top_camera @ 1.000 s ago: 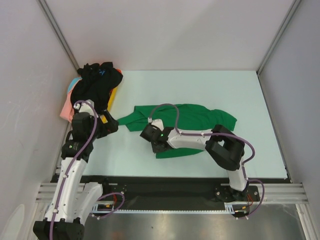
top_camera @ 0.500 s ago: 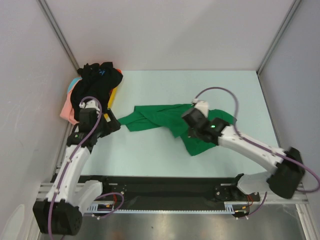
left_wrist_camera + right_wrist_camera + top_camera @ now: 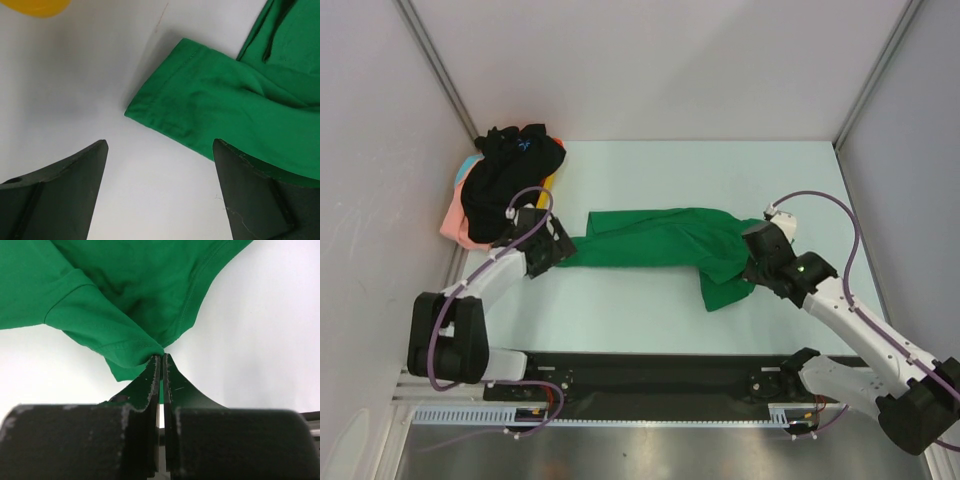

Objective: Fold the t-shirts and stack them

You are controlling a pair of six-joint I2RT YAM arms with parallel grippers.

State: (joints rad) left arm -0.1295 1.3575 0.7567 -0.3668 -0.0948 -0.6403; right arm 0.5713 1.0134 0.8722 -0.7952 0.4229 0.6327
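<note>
The bright green t-shirt (image 3: 660, 243) lies stretched out across the middle of the table. My right gripper (image 3: 752, 262) is shut on its right part; in the right wrist view the fingers pinch a bunched fold of the green cloth (image 3: 120, 335) at the tips (image 3: 161, 360). My left gripper (image 3: 558, 247) is open at the shirt's left end; in the left wrist view a green sleeve (image 3: 200, 115) lies just beyond the spread fingers (image 3: 75, 185). The black t-shirt with a small blue mark (image 3: 510, 165) tops a pile at the far left.
Under the black shirt the pile holds orange, yellow, pink and light blue cloth (image 3: 456, 215). A yellow edge (image 3: 42, 7) shows in the left wrist view. The enclosure's walls stand close on the left and right.
My right gripper has pulled the green shirt's right part to the right, folding the shirt's near part over. My left gripper has lowered to the shirt's left sleeve.
</note>
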